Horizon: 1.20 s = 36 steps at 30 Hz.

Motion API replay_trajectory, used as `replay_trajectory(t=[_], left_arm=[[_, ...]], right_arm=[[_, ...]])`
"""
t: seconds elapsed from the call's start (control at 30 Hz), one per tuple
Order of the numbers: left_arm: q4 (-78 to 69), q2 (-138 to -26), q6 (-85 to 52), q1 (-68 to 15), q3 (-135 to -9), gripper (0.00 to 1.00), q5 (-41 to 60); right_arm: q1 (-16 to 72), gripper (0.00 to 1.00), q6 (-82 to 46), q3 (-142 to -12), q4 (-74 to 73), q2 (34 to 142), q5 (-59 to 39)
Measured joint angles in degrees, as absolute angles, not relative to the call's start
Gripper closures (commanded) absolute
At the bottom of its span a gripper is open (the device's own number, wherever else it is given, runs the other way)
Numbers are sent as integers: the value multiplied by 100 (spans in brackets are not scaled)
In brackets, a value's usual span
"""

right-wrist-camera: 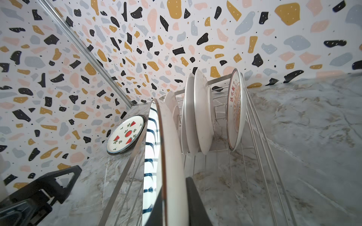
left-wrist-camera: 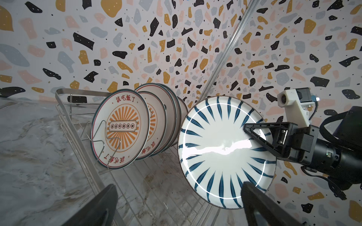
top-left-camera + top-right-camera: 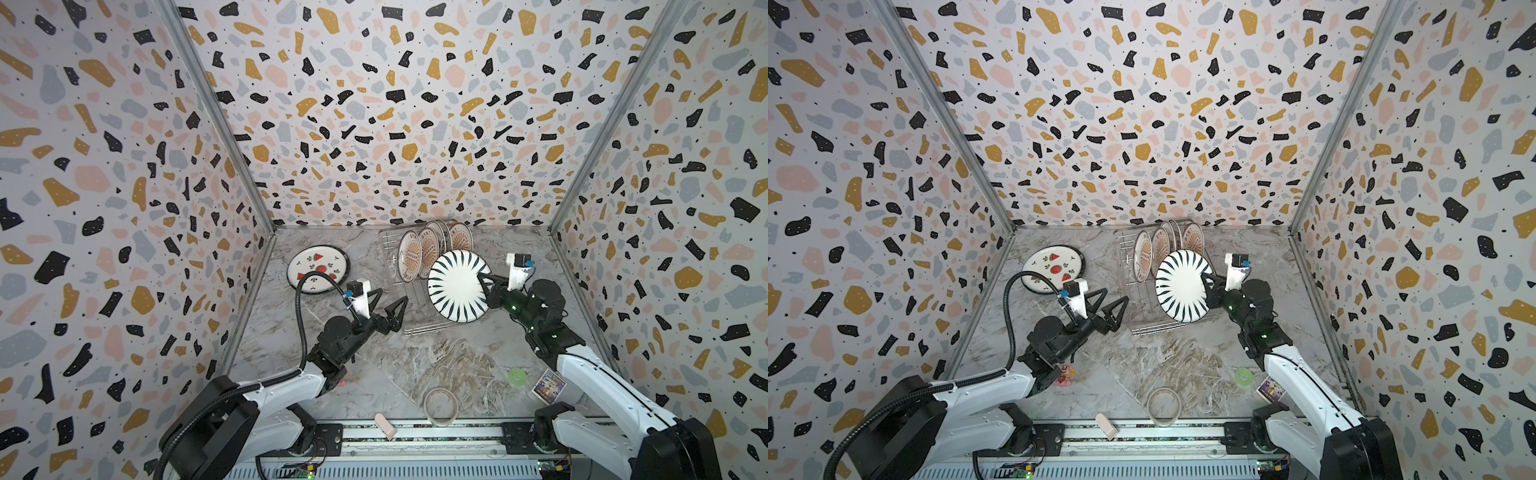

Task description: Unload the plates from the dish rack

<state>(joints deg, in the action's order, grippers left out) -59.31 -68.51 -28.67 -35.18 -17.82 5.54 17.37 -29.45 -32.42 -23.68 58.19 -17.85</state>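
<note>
Across the lower middle of both top views, broad bare tabletop (image 3: 457,374) for a set-down, hemmed by walls left, right and behind. In the upper centre, the dish rack (image 3: 424,329) close to the back wall, with several sunburst plates (image 3: 415,254) standing on edge at its far end. Just right of centre, the striped plate (image 3: 455,286), tilted over the rack's near half, pinched at its right rim by the right gripper (image 3: 482,279), clamped tight. Probably the step in hand: handing that plate to the left gripper. Raise enough to clear the wires with the lower rim, then swing away from the standing plates. Upper left, the watermelon plate (image 3: 318,270) by the wall: a likely stacking spot. Left of the rack, the left gripper (image 3: 392,296), spread wide, holding nothing; about to take the striped plate's left rim. Avoid the tape ring (image 3: 440,420) at bottom centre.
</note>
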Motion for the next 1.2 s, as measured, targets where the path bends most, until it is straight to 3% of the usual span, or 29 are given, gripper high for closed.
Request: replay_trajectory(t=[0.33,0.53,0.7,0.77,0.9,1.1,1.2], left_arm=[[-7251,-7889,-3844,-2969,-1785,2,1962],[-7336,-8171,-4084,-2969,-1890,5,2152],[-7749,-8475,-4445,-2976,-2067,13,2440],[-7946,-8626,-4598,-3022,-2073,23,2521],[-8191,-8962,-4917,-3208,-2228,53,2738],[-8379,-8986,-5225,-3273,-2255,75,2834],[-8296,-8978,-5236,-3267,-2255,78,2794]], right_arm=[[1446,92,-3896,-2886,-3763,6401,-3500],[1459,92,-4158,-2805,-4362,6504,-4060],[1594,92,-4254,-2805,-4729,6663,-4272],[1688,92,-4259,-2805,-4805,6724,-4340],[1822,92,-4259,-2805,-4853,6838,-4412],[1837,92,-4252,-2808,-4847,6945,-4418],[1839,92,-4246,-2808,-4842,6949,-4410]])
